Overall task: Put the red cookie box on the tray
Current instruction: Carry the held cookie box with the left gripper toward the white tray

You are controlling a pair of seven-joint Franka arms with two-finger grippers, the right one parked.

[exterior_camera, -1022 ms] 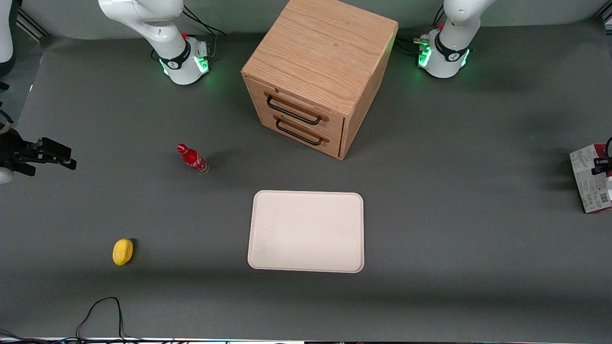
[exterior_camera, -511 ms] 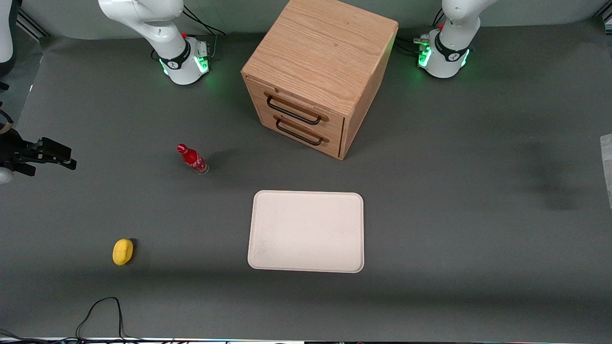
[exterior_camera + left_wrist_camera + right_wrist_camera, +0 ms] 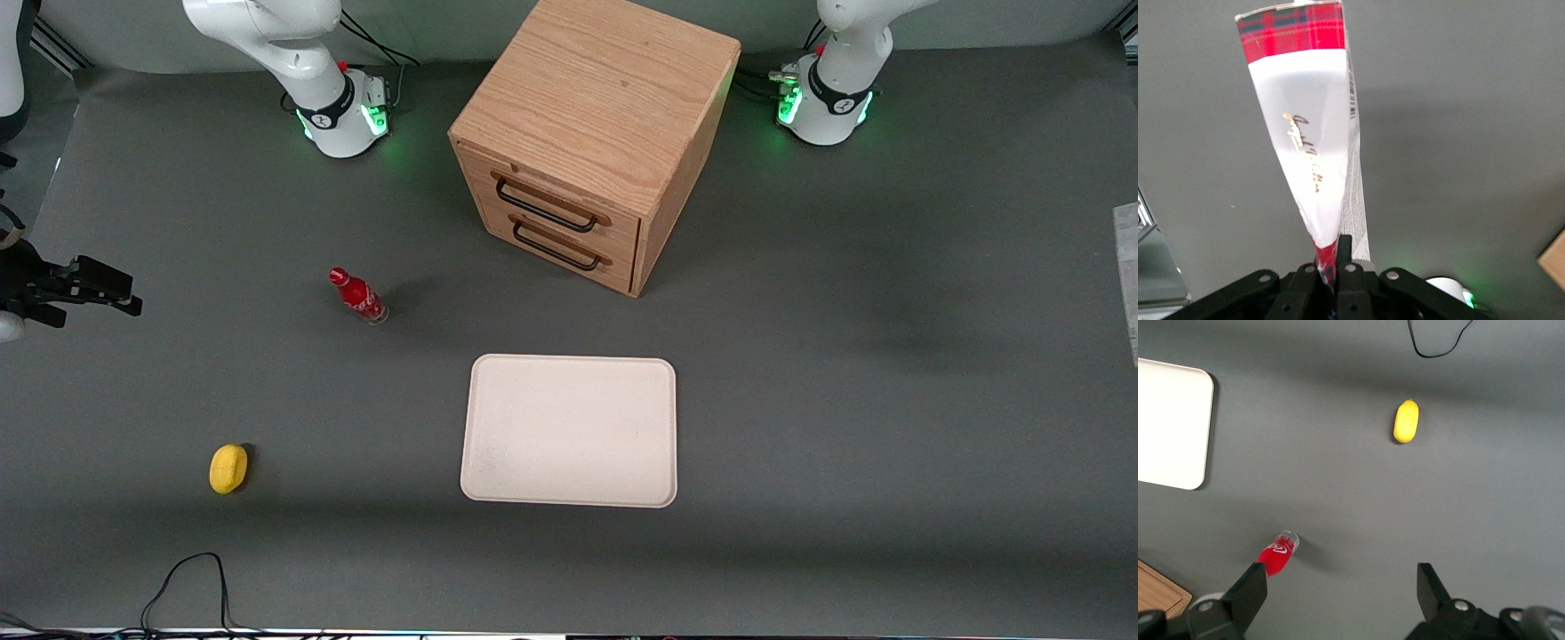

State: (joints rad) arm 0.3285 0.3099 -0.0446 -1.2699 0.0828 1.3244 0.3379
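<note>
The tool (image 3: 1332, 267) pinches the box (image 3: 1308, 140) by its bottom end, fingers pressed on the thin cardboard, so the box stands out long and flat from the grip, raised above the table (image 3: 889, 400). In the front view only a pale sliver of the box (image 3: 1127, 280) shows at the working arm's edge of the table, well apart from the tray (image 3: 569, 431).

A grip at 1 end of a long, thin box looks prone to let it swing or slip during the long carry toward the tray. On lowering, the free end could meet the tray rim first and tip the box off the edge.

Hidden: the tool in the front view, the tray in the left wrist view, and most of the box's printed back.
</note>
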